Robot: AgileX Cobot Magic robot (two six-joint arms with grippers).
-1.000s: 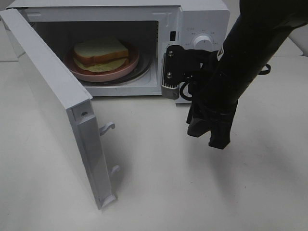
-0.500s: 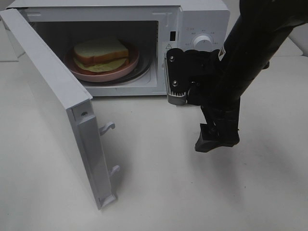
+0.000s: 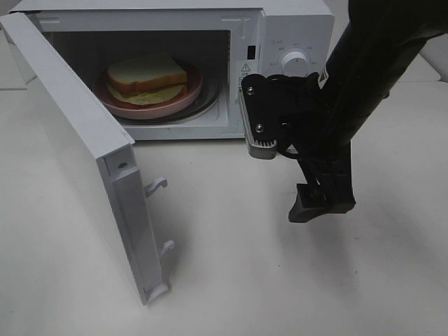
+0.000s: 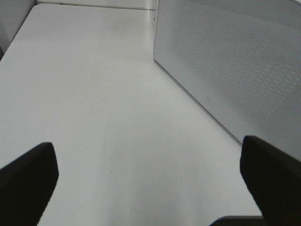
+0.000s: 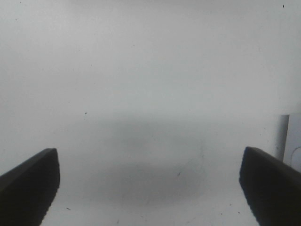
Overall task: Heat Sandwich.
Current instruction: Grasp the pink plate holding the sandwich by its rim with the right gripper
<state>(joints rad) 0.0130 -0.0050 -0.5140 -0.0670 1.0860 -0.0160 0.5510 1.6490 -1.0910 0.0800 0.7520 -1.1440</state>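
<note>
Finds the sandwich [image 3: 147, 75] on the pink plate [image 3: 185, 99] inside the microwave [image 3: 294, 28], door [image 3: 70, 133] swung wide open. Shows the right gripper [image 5: 149, 188] above the tabletop [image 3: 231, 273] in front of the microwave's control side, jaws spread wide, holding nothing. Shows the left gripper [image 4: 150, 183] likewise spread wide and empty, over the tabletop beside a white perforated panel [image 4: 225, 61]

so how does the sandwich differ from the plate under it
Shape: the sandwich is squarish with straight crust edges; the plate is round.
Colour: the sandwich is white bread with tan crust and pale filling; the plate is pink.
Size: the plate is wider, its rim showing around the sandwich.
Shared: both sit inside the open microwave.
</note>
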